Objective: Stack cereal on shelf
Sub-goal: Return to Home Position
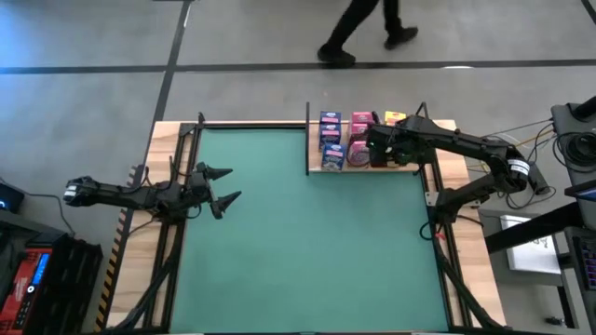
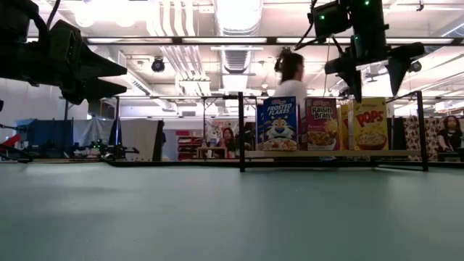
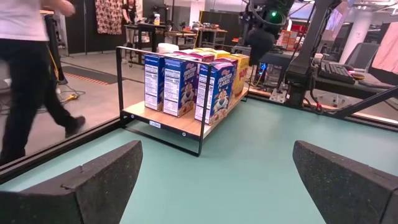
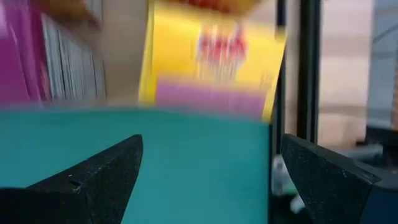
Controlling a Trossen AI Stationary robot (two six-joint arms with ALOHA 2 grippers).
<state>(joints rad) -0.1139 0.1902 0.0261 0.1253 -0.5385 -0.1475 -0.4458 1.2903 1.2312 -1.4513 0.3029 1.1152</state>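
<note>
Cereal (image 3: 186, 74) stands upright on the shelf (image 3: 180, 122), upper right of centre in the high view, sorted in rows by colour. In the low view the blue box (image 2: 277, 123) reads "Frosted Flakes", the magenta box (image 2: 322, 123) "Raisin Bran" and the yellow box (image 2: 370, 123) "Pops". The left wrist view shows three blue boxes, one behind another; the pink and yellow ones overlap too much to count. The right gripper (image 2: 375, 88) hangs above the yellow box at the low view's upper right, fingers spread, holding nothing. The left gripper (image 1: 233, 184) waits at the high view's middle left, likewise spread.
</note>
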